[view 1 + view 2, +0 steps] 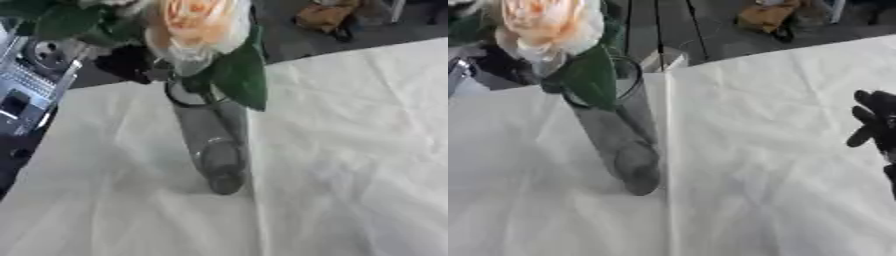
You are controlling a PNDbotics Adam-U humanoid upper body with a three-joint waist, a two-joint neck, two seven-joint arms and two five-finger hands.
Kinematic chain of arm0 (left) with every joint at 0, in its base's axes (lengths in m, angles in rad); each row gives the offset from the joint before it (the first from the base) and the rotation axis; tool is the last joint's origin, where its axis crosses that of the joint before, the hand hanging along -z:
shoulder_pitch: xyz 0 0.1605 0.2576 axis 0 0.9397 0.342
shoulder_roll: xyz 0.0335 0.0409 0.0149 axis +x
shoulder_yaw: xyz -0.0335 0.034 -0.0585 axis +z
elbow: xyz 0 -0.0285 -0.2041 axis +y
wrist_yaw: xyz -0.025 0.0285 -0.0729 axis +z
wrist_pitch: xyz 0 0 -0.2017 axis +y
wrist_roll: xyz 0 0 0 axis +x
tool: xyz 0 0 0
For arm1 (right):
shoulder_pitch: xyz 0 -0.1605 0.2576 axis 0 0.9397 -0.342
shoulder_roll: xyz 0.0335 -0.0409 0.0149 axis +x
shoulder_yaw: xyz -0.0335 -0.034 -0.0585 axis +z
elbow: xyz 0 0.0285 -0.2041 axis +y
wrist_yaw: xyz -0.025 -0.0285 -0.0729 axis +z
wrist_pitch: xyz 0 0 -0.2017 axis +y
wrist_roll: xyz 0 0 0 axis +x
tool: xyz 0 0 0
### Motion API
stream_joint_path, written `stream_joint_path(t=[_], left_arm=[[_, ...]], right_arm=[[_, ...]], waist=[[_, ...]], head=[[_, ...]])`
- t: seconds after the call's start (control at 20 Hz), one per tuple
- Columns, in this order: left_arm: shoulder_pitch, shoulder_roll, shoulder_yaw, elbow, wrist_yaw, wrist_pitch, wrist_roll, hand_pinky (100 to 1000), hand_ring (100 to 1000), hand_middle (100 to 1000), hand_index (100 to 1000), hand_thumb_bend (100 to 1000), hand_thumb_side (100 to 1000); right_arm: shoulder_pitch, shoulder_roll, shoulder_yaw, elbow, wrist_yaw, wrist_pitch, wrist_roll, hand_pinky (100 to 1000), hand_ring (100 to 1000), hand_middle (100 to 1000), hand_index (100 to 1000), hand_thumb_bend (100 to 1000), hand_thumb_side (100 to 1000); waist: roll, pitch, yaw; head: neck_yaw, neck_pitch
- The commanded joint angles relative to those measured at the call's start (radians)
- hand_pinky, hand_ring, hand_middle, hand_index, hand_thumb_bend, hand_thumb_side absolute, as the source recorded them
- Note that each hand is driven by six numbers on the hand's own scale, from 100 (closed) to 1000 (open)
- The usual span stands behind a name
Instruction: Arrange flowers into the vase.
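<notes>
A clear glass vase [210,145] stands on the white tablecloth [350,150], left of centre. A peach rose [197,22] with green leaves [241,75] sits over the vase's mouth, its stem going down inside. A dark shape beside the rim, behind the flower, looks like my left hand [129,62], at the end of a silver-jointed arm [39,75] coming from the left; the bloom hides most of it. My right hand [874,122] shows only at the right edge of the right eye view, open and holding nothing, well away from the vase.
The table's far edge runs diagonally behind the vase. Beyond it lies dark floor with a brown object [328,17]. A small pale box [665,59] lies on the floor beyond the table's far edge.
</notes>
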Motion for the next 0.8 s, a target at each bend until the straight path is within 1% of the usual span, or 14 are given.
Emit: stream_joint_path(t=[0.05, 0.4, 0.8], left_arm=[[-0.015, 0.034, 0.029, 0.005, 0.030, 0.014, -0.038, 939, 920, 916, 1000, 759, 1000], [-0.015, 0.044, 0.044, 0.022, 0.033, 0.040, -0.115, 947, 923, 922, 1000, 766, 1000], [-0.001, 0.057, 0.061, 0.021, 0.024, 0.047, -0.157, 956, 928, 929, 1000, 787, 1000]], right_arm=[[-0.006, -0.020, 0.000, -0.020, -0.002, 0.001, -0.002, 1000, 1000, 504, 918, 100, 1000], [-0.003, -0.022, -0.001, -0.020, -0.003, 0.003, -0.003, 1000, 1000, 503, 918, 100, 1000], [-0.001, -0.020, -0.003, -0.020, -0.002, 0.006, -0.003, 1000, 1000, 503, 918, 100, 1000]], waist=[[0.003, -0.040, -0.004], [0.007, -0.045, -0.003], [0.006, -0.047, 0.001]], head=[[0.006, 0.003], [0.007, 0.006], [0.006, 0.006]])
